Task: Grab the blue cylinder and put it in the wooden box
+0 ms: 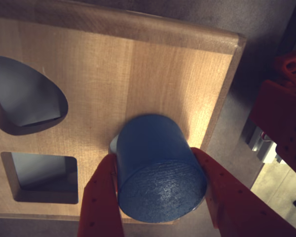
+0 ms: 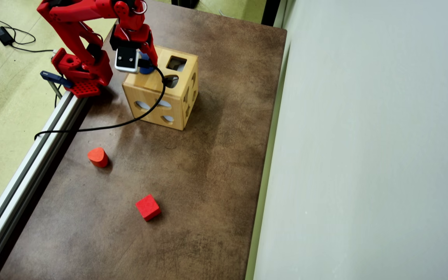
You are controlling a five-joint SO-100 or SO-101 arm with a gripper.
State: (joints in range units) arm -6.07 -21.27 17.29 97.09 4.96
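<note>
Brown table fills the middle of the overhead view, metal rail along its left edge. Red arm at upper left of the frame, reaching over the wooden box, which sits upper centre of the table. Box top shows a square hole and a rounded-triangle hole; wrist view has both at left of frame. Gripper at bottom centre of wrist view, clamped on the blue cylinder, red fingers pressed to both sides. Cylinder hangs over the box top, a round opening just peeking behind it. Red rounded block lower left of box, red cube further down, both on the table, well apart
</note>
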